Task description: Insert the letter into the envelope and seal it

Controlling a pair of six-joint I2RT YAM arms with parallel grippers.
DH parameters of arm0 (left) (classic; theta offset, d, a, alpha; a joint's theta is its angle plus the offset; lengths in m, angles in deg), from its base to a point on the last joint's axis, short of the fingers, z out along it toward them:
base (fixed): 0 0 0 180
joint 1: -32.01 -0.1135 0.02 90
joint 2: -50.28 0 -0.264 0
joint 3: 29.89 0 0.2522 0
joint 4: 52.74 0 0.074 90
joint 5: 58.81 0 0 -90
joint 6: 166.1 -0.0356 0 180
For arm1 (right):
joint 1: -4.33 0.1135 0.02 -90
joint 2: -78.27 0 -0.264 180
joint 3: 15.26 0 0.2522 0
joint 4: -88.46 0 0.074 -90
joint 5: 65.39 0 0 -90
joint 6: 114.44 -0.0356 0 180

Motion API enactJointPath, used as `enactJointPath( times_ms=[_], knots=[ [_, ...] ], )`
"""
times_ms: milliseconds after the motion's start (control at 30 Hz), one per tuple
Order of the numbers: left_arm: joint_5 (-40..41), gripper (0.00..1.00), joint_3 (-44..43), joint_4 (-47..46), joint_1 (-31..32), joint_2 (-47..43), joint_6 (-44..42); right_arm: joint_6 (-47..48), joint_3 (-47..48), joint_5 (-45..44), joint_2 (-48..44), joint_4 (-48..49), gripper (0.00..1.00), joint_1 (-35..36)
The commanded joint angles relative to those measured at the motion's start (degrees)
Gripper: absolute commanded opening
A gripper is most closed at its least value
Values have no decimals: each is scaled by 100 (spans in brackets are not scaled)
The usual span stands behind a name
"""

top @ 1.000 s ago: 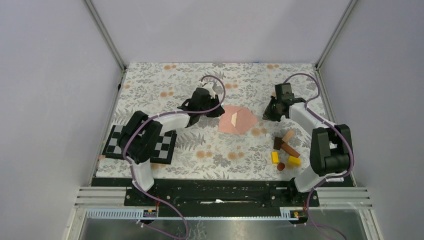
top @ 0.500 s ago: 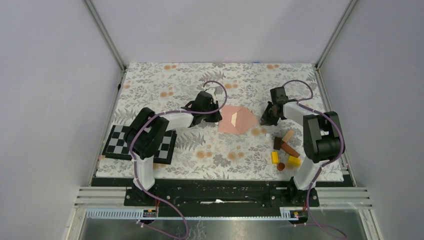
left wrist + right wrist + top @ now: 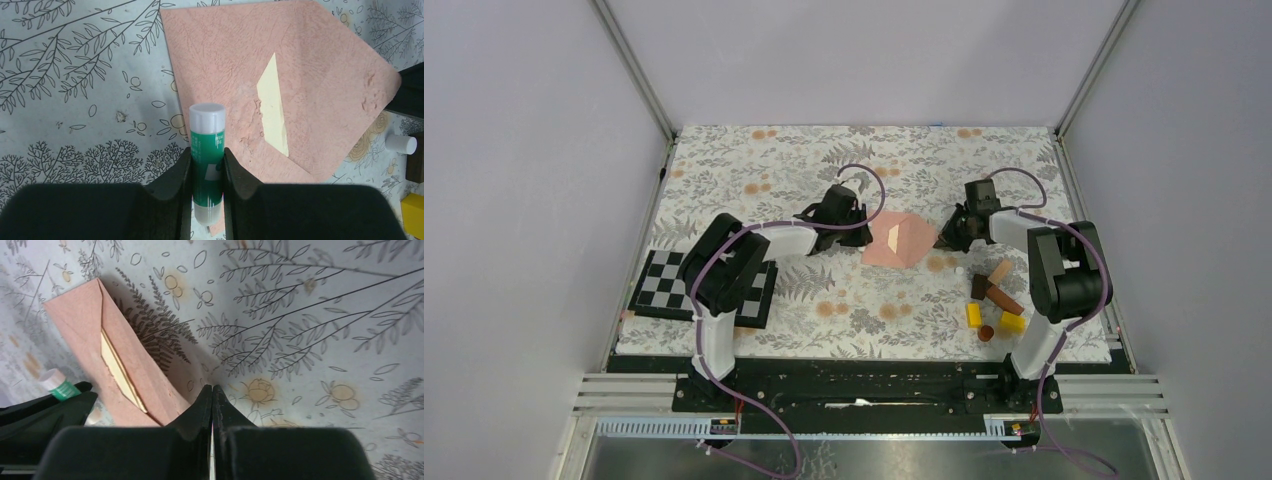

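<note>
Nearer envelope (image 3: 902,240) — left gripper (image 3: 206,154) round glue stick (image 3: 206,135), right gripper (image 3: 212,390) pinched, blocks (image 3: 995,300) beside

The left gripper (image 3: 854,222) and its glue stick (image 3: 206,150) now sit closer to the envelope's (image 3: 904,245) left edge. The right gripper (image 3: 947,238) is further left, at its right corner.

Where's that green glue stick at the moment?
In the left wrist view, the glue stick is clamped in the left gripper, its white cap just over the left edge of the pink envelope, near the middle of the table.
</note>
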Motion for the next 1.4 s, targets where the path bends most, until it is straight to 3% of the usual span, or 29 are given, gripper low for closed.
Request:
enactJointPath(
  times_ms=[0,633,1367],
  knots=[
    [13,0,-172,49,37,56,46,-365,-225,498,-57,448,0,-18],
    [-105,0,-239,3,199,88,51,-848,-358,861,-264,1279,0,332],
    [-126,0,-220,-22,284,79,60,-676,260,811,618,1337,0,861]
  ],
)
